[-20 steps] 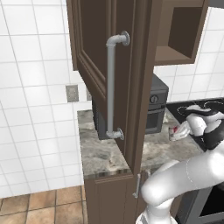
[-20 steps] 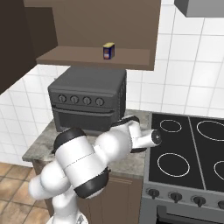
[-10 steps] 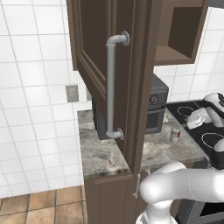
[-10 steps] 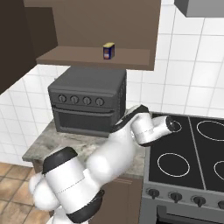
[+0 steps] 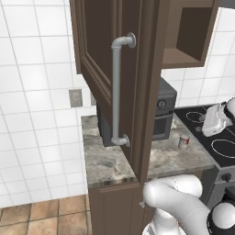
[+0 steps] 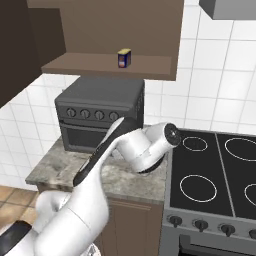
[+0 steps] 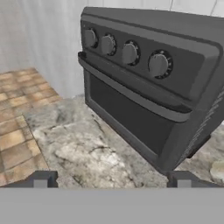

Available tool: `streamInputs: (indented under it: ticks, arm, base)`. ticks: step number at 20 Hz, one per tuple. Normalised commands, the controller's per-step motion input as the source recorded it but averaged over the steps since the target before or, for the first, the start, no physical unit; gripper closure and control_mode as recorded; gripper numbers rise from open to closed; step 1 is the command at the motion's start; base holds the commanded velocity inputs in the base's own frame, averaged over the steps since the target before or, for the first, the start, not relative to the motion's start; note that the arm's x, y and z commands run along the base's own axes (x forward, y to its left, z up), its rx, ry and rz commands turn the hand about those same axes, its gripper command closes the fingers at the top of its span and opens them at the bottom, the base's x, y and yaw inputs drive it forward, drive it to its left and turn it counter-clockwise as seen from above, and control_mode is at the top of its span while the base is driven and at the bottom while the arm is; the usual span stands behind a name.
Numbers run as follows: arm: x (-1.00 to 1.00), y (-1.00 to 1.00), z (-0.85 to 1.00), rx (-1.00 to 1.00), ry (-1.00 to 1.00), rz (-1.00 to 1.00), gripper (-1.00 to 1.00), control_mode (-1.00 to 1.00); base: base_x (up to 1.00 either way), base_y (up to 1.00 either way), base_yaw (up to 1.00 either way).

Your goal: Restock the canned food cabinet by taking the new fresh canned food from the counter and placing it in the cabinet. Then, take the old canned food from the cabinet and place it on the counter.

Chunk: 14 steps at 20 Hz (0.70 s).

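The dark brown wooden wall cabinet (image 5: 124,69) stands with its panelled door swung open, its long grey metal pipe handle (image 5: 117,89) running vertically. On the cabinet's shelf sits a small blue-and-yellow can (image 6: 124,58), alone. Below, the grey-brown mottled stone tabletop (image 5: 108,160) carries a dark grey toaster oven (image 6: 97,120) with four knobs and a small red-and-white can (image 5: 184,142) just beside the black glass stovetop (image 6: 220,175). The pincer (image 7: 111,181) hangs above the tabletop facing the oven, fingertips (image 7: 41,179) well apart, released and empty.
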Motion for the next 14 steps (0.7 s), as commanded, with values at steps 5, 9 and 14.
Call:
streamInputs:
  ticks: [5,9,14]
  arm:
    - [-1.0,1.0,0.53,-0.28,-0.33,0.0,-1.0,-1.0]
    - [-1.0,0.88,0.66,-0.33,-0.34,-0.05,-1.0,-1.0]
    - [-0.59,0.29,0.19,-0.2,-0.13,0.09,-1.0,-1.0]
  base:
    - [0.0,0.0,0.0]
    - [0.0,0.0,0.0]
    - [0.0,0.0,0.0]
